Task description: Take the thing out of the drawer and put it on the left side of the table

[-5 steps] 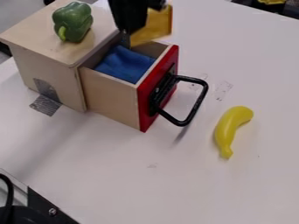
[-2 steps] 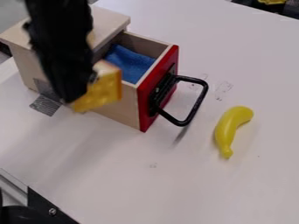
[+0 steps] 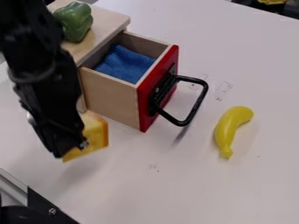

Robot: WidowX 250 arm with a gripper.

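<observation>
My gripper (image 3: 73,151) hangs over the table's left part, in front of the wooden box, shut on a yellow cheese block (image 3: 93,134) that sticks out to its right. The drawer (image 3: 111,98) stands pulled out, with its red front and black handle facing right. A blue cloth (image 3: 125,63) lies inside it. White tabletop (image 3: 175,183) spreads below and to the right. Whether the cheese touches the table I cannot tell.
A green pepper (image 3: 76,22) sits on top of the wooden box (image 3: 108,17). A yellow banana (image 3: 229,130) lies to the right of the drawer handle (image 3: 189,105). A black bracket (image 3: 46,210) is at the lower left edge.
My gripper has carried the cheese from above the drawer, down and to the left, past the drawer's near side. The pepper, drawer, cloth and banana have stayed in place.
</observation>
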